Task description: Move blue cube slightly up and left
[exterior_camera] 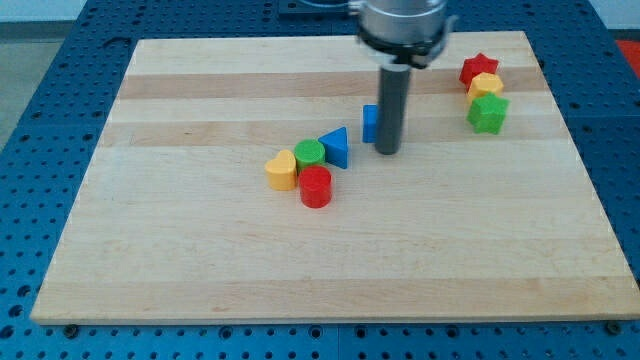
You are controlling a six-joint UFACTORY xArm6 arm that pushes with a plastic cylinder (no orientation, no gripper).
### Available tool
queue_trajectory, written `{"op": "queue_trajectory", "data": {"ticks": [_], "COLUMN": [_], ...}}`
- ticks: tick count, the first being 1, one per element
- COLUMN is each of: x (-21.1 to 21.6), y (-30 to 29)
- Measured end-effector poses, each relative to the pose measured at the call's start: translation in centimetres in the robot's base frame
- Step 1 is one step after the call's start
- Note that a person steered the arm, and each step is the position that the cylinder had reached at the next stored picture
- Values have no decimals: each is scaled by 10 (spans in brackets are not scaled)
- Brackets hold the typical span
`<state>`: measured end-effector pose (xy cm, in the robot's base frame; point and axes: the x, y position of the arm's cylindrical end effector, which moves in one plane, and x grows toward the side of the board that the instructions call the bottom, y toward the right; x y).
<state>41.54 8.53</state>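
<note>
The blue cube sits just above the board's middle, mostly hidden behind the dark rod. My tip rests on the board right against the cube's right side, slightly below it. To the cube's lower left lies a blue triangle, close by but apart from the cube.
A green cylinder, a yellow heart and a red cylinder cluster left of the blue triangle. A red star, a yellow block and a green star stand at the view's upper right on the wooden board.
</note>
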Motion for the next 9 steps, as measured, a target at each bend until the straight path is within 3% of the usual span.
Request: {"op": "queue_trajectory", "data": {"ticks": [1, 2, 4, 5, 7, 8, 9], "x": [-3, -19, -21, -26, -92, -95, -69], "y": [40, 37, -51, -67, -54, -100, -148]}}
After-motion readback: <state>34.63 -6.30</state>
